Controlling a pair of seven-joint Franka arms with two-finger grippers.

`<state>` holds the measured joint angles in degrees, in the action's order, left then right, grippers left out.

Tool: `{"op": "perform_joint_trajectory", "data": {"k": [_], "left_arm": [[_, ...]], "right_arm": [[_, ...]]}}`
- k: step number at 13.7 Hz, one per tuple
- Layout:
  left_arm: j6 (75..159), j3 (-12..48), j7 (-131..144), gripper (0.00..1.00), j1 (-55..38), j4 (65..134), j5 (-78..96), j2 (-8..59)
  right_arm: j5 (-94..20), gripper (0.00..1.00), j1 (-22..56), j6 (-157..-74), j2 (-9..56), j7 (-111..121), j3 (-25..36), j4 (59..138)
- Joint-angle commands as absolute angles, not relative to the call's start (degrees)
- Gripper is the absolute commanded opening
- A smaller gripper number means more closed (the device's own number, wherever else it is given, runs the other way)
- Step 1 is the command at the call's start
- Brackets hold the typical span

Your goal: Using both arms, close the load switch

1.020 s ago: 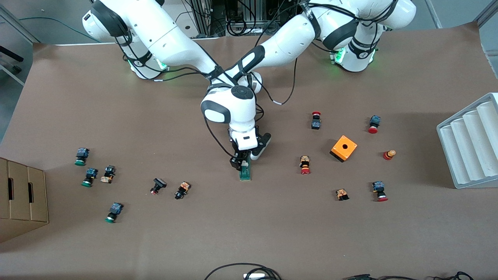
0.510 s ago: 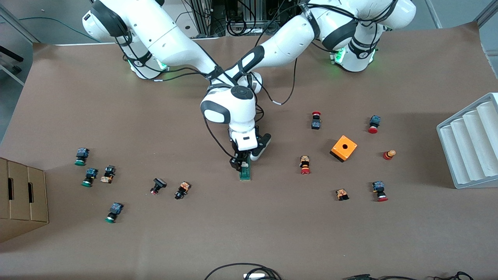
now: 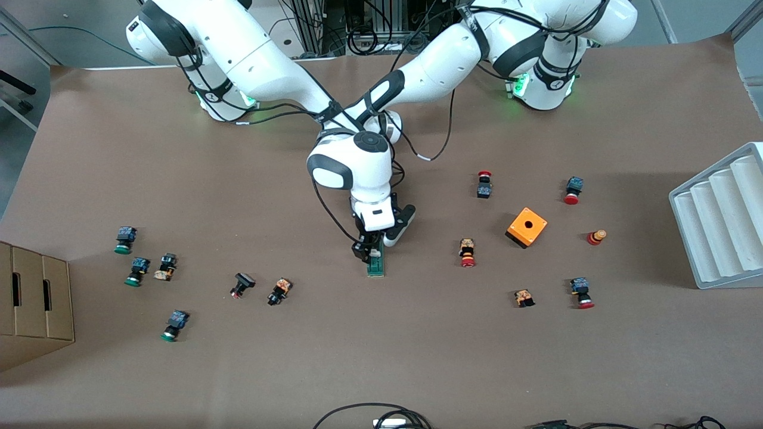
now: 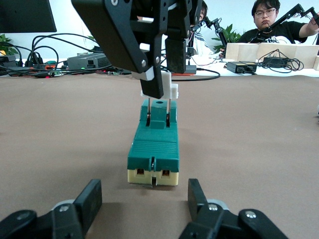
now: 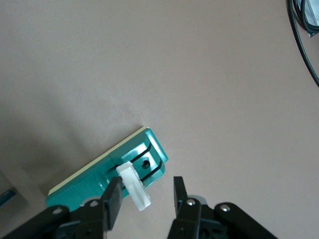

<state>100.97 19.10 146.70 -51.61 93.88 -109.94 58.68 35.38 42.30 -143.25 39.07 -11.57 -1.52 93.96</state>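
1. The load switch [image 3: 376,267] lies flat mid-table, between the two scatters of push buttons [image 3: 137,271]. Its long axis runs toward the front camera, and part of it is hidden under the arms.
2. Its white lever [image 5: 133,191] stands up near the end with the hole, so it reads as not yet closed.
3. The right gripper [image 5: 148,185] hangs at a tilt over the lever end. Its fingers are part-open and straddle the lever. One finger is against the lever and there is a gap to the other, so this looks like a push setup, not a pinch.
4. The left gripper [image 4: 144,186] sits low at table level, just off the switch end farther from the front camera. It is spread wide and holds nothing. It is probably there to brace the body against sliding.
5. Containers:
   - Orange box [image 3: 527,227], toward the left arm's end: nothing shows in its hole.
   - White ribbed tray [image 3: 715,220], at that table edge: nothing shows in its grooves.
   - Cardboard box [image 3: 36,298], at the right arm's end: contents not visible.
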Motion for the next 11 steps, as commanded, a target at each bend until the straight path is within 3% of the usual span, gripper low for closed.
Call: {"op": "perform_joint_trajectory", "data": {"k": [1, 11], "left_arm": [[101.87, 18.46, 146.86, 0.78, -52.03, 92.72, -110.21, 60.56], [101.87, 18.37, 146.51, 0.78, -51.86, 92.72, -110.21, 60.64]], "right_arm": [[36.03, 0.49, 41.84, -143.79, 39.73, -10.81, -1.23, 92.29], [35.68, 0.48, 41.84, -143.7, 39.73, -10.81, -1.23, 91.49]]}}
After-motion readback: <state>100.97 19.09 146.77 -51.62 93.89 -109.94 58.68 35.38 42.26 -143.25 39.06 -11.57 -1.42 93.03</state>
